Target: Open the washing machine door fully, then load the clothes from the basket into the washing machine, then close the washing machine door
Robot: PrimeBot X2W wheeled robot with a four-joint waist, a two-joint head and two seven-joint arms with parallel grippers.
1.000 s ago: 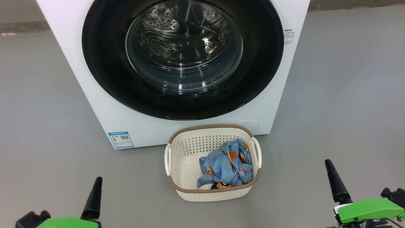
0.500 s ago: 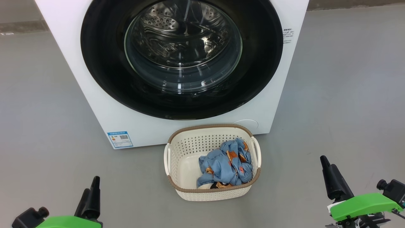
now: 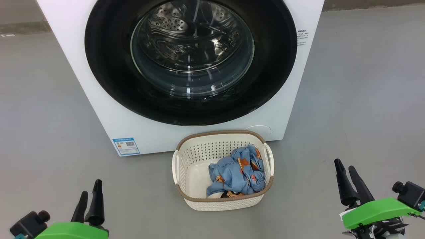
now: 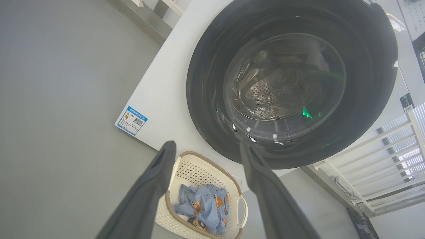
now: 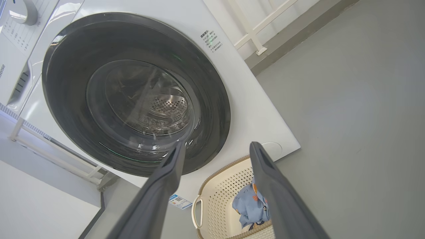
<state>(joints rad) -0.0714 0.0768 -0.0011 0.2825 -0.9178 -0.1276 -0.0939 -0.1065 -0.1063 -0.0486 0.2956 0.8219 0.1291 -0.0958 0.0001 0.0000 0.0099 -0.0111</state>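
Turned but no wider open than a second ago, my left fingers (image 3: 96, 202) at 7 o'clock and right fingers (image 3: 343, 186) at 4 o'clock now stand released, empty. Washing machine (image 3: 113, 122) at 12 o'clock, its door (image 3: 109, 66) closed; basket (image 3: 225, 204) at 6 o'clock before it holds the clothes (image 3: 237, 172), all unmoved.

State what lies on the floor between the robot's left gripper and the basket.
Nothing but bare grey floor. In the head view, the left gripper sits lower left and the basket stands apart to its right.
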